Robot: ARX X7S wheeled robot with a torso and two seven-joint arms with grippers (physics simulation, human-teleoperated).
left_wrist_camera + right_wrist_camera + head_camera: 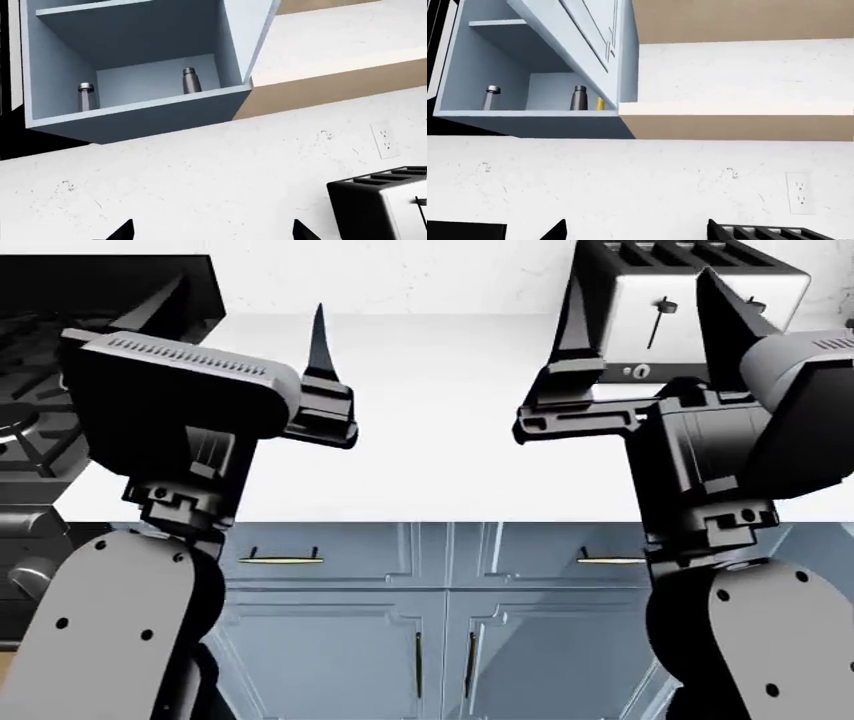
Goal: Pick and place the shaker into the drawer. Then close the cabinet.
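Above the counter (441, 420) we hold left gripper (320, 390) & right gripper (641, 360) spread, empty; shaker (86, 95) unpicked, nothing done yet.

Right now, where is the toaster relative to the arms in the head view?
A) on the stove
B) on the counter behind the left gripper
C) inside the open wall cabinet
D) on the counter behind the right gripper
D: the toaster stands at the back of the white counter, just behind the raised right gripper; nothing stands behind the left gripper.
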